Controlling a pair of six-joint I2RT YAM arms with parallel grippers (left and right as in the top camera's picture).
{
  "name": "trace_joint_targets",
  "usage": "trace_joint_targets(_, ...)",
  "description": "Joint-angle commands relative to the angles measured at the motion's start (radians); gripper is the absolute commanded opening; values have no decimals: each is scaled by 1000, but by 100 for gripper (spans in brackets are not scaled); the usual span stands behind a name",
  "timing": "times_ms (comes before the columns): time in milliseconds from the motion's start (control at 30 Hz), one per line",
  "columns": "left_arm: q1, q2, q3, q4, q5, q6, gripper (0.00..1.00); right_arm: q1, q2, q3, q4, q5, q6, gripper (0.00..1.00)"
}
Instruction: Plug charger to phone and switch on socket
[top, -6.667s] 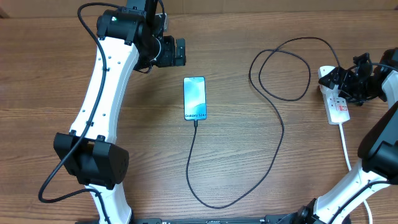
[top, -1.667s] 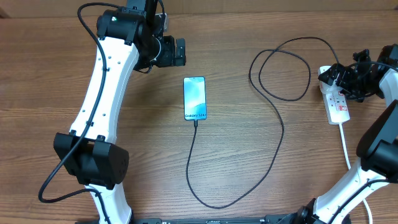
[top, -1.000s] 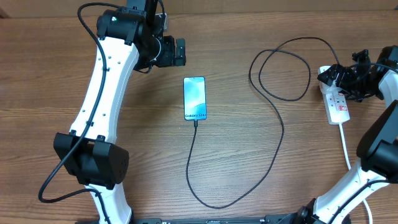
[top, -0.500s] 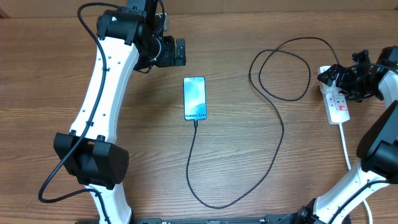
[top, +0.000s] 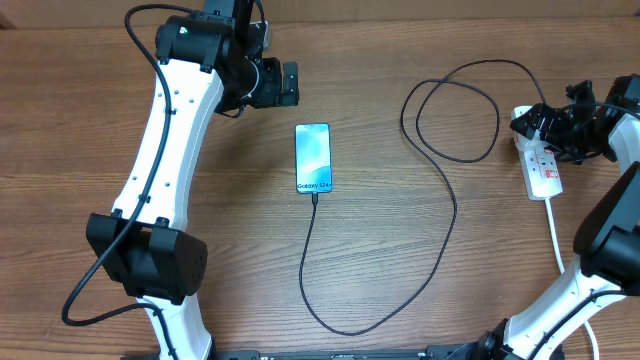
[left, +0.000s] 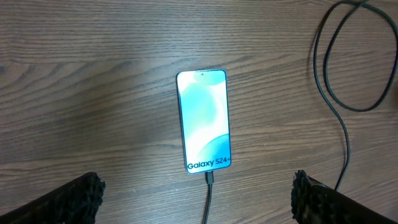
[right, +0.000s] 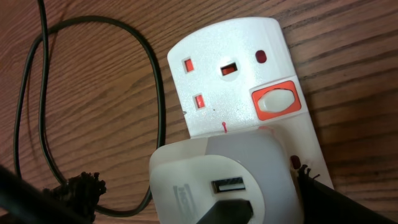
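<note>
Two white-and-black robot arms
Left arm (top: 168, 140): long white link dotted with screws, black joints, looping black cable (top: 78, 285), black left gripper (top: 291, 84); right arm (top: 560, 305) alike.

From overhead, the right gripper (top: 556, 128) covers much of the far end of the socket (top: 545, 172), so where the charger (top: 447, 190) ends there is hidden. The right wrist view cuts the socket at the bottom edge. A white adapter (right: 217, 177) masks the outlet beneath it, and a red spot (right: 297, 163) beside it is too small to identify. The left gripper (left: 202, 202) shows just fingertips (left: 74, 198) in its wrist view's bottom corners. The connector (left: 210, 178) at the phone (left: 204, 118) is plugged into its bottom edge.
</note>
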Motion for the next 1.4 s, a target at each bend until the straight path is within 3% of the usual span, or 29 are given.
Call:
trace_joint_targets(0,-1,8,-2,0,-6,10,100,25,59,-90,-54,-54,27,100)
trace_joint_targets(367,-1,8,-2,0,-6,10,100,20,58,-126,-18,-54,35,100)
trace_joint_targets(1367,-1,8,-2,0,-6,10,100,-48,58,77,-68,27,41,100)
